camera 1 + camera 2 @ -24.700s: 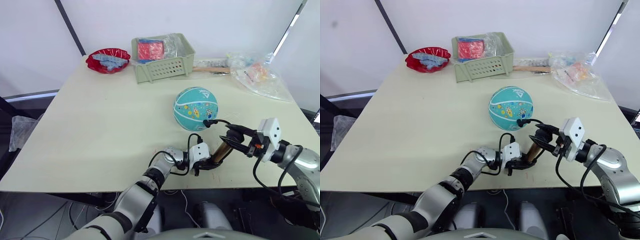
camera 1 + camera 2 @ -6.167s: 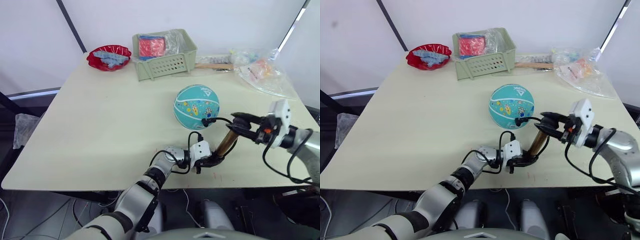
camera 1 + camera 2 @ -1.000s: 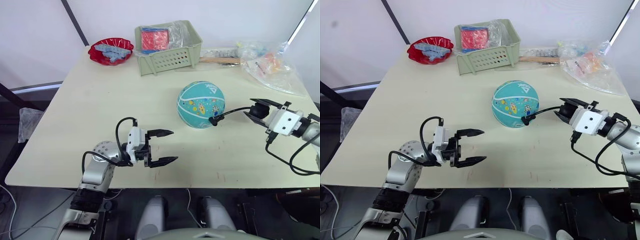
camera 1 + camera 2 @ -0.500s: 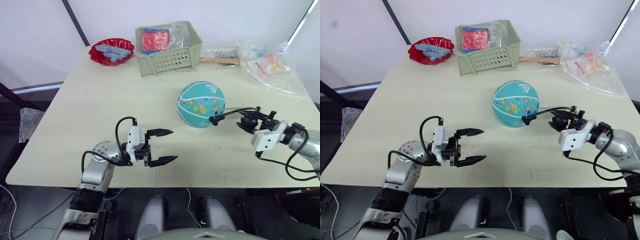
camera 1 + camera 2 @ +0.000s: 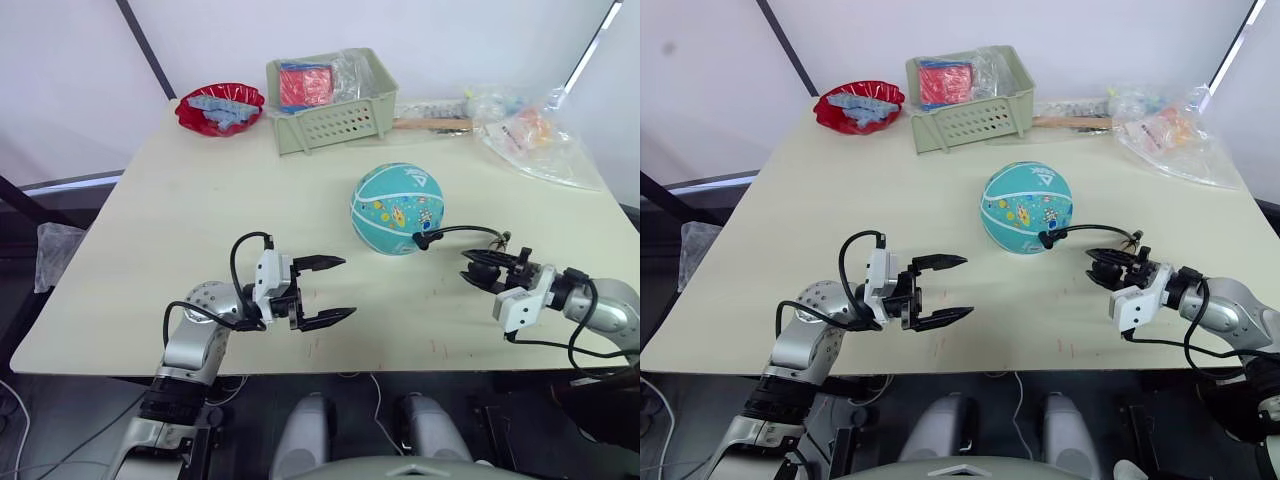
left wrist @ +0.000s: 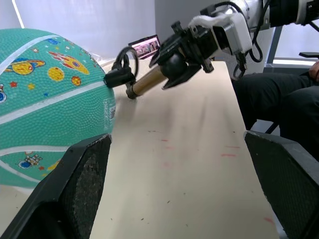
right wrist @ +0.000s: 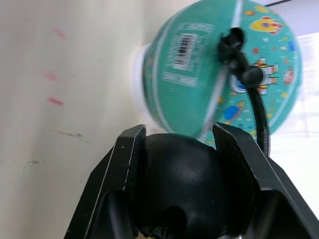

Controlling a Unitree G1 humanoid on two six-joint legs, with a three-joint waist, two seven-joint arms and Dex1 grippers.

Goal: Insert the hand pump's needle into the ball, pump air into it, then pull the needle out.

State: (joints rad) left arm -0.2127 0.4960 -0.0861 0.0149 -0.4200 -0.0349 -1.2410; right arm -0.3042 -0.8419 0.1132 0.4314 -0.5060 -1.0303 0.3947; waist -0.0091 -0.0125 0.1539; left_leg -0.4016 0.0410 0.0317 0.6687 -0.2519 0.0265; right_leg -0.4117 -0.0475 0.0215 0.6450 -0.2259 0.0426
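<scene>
Right hand (image 5: pixel 487 270) clamped on hand pump (image 6: pixel 152 78) — left hand (image 5: pixel 331 291) spread wide, empty.

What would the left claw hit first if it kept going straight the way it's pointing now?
Probably the ball, close ahead beside its line. If it slips past that, the hand pump held in the right claw comes next, though depth is hard to judge.

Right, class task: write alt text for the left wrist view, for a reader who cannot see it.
The right tool holds a bronze hand pump low over a pale table, its black hose fitting pressed against a teal ball printed with cartoons. The left tool's two black fingers stand wide apart in the foreground.
</scene>
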